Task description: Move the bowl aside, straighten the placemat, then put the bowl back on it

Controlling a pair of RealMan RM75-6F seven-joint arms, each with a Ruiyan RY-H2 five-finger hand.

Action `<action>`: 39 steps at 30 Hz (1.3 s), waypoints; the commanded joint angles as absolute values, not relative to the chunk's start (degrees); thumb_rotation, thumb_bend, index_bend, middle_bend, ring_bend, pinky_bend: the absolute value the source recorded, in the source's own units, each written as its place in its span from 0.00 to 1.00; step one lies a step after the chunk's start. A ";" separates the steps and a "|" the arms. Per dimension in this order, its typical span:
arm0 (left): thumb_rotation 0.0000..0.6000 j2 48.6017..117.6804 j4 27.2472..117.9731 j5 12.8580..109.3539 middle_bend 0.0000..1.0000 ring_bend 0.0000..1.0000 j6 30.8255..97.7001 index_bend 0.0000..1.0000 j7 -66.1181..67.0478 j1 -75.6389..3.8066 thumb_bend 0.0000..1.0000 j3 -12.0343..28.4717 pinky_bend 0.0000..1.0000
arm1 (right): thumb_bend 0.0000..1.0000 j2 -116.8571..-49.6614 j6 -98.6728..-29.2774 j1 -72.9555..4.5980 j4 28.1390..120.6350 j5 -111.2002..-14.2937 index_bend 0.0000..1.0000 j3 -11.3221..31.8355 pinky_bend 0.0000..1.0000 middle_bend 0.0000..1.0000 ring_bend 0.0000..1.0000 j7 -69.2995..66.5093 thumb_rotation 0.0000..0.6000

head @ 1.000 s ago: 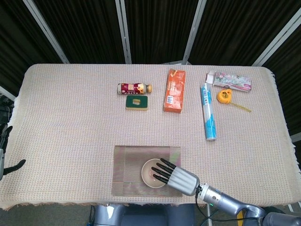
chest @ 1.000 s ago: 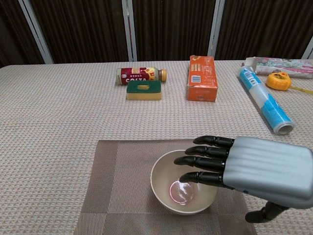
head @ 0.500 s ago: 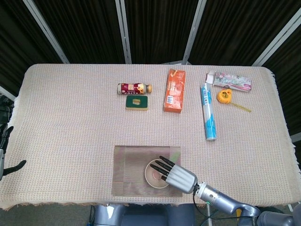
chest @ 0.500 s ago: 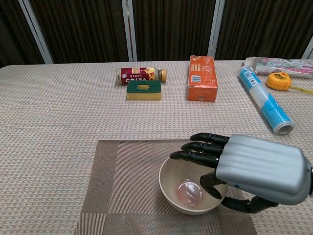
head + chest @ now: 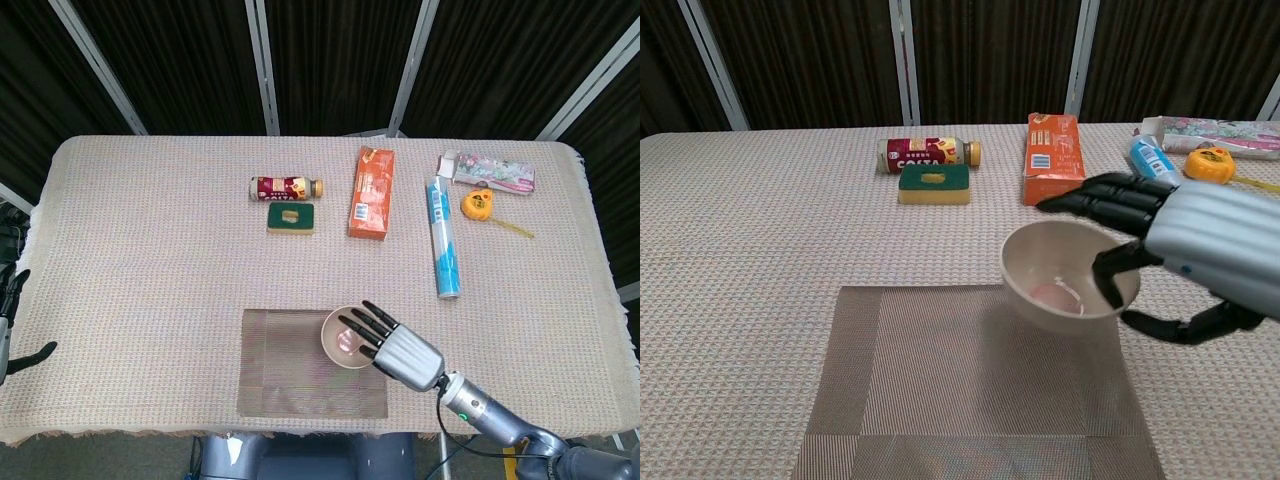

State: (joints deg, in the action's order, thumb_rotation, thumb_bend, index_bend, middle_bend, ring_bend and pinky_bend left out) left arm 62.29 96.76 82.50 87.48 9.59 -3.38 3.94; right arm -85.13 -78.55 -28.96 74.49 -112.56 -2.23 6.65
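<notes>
A cream bowl [image 5: 343,336] [image 5: 1052,272] hangs in the air over the far right corner of the brown woven placemat [image 5: 290,372] [image 5: 940,390]. My right hand [image 5: 402,352] [image 5: 1202,243] grips it by the right rim, with fingers inside and the thumb under the outer wall. The placemat lies flat near the table's front edge with nothing on it. My left hand [image 5: 12,325] shows only at the far left edge of the head view, off the table, fingers apart and holding nothing.
Along the far half of the table lie a red bottle [image 5: 286,187], a green sponge [image 5: 290,217], an orange box [image 5: 372,193], a blue roll [image 5: 443,238], a yellow tape measure [image 5: 478,202] and a floral box [image 5: 490,172].
My right hand has taken hold of the bowl's rim, lifted it off the middle of the placemat and carried it to the right and farther from the front edge.
</notes>
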 commanded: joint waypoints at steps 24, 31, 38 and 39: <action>1.00 60.81 99.81 87.50 0.00 0.00 89.82 0.00 8.22 -2.17 0.00 2.06 0.00 | 0.38 -82.24 -78.34 -16.06 47.15 -91.18 0.65 -0.50 0.00 0.01 0.00 -13.27 1.00; 1.00 60.43 99.65 87.24 0.00 0.00 90.18 0.00 7.54 -1.89 0.00 2.20 0.00 | 0.28 -84.02 -76.28 -16.59 46.29 -90.86 0.50 -0.65 0.00 0.01 0.00 -13.12 1.00; 1.00 60.33 99.56 87.38 0.00 0.00 90.39 0.00 7.49 -1.66 0.00 2.10 0.00 | 0.00 -82.93 -77.14 -15.87 49.47 -90.54 0.00 -0.53 0.00 0.00 0.00 -13.41 1.00; 1.00 60.34 99.57 87.41 0.00 0.00 90.36 0.00 7.49 -1.67 0.00 2.08 0.00 | 0.00 -82.42 -77.82 -15.63 50.48 -90.61 0.00 -0.46 0.00 0.00 0.00 -13.12 1.00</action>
